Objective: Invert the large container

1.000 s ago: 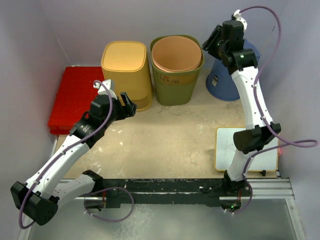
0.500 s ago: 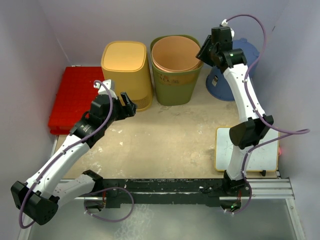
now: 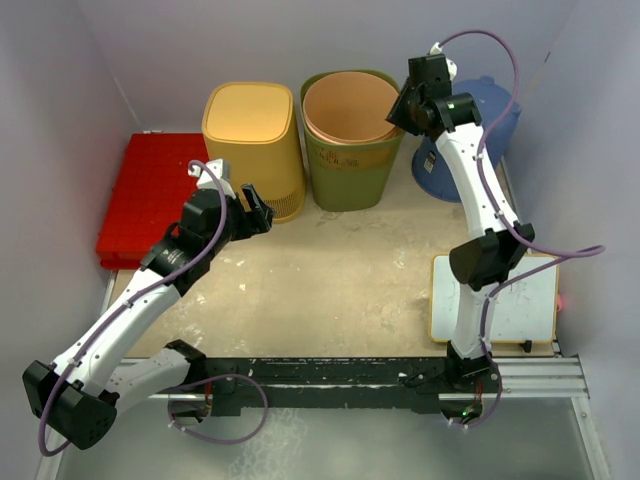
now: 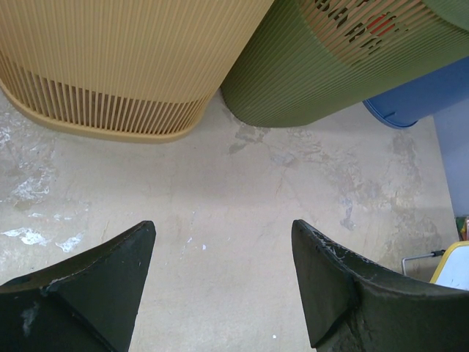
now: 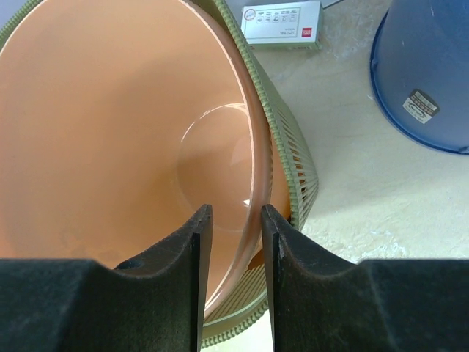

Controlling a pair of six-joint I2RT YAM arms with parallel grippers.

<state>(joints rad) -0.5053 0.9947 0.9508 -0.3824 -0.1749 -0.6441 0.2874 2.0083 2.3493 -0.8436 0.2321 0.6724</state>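
Note:
The large green ribbed container (image 3: 350,178) stands upright at the back centre, with an orange bucket (image 3: 350,105) nested inside it. My right gripper (image 3: 402,106) hovers over their right rim. In the right wrist view its fingers (image 5: 236,213) are a narrow gap apart, and the orange bucket's (image 5: 110,132) thin rim runs between them without touching; the green wall (image 5: 293,154) lies just outside. My left gripper (image 3: 258,215) is open and empty, high over the table (image 4: 223,235), short of the green container (image 4: 308,73).
A yellow ribbed container (image 3: 255,130) stands bottom-up left of the green one and shows in the left wrist view (image 4: 124,51). A blue container (image 3: 445,180) stands bottom-up at the right (image 5: 432,66). A red crate (image 3: 150,195) lies far left. A white board (image 3: 535,310) lies front right.
My right gripper has swung left from above the blue container to over the right rim of the green container and orange bucket. The left arm has not moved.

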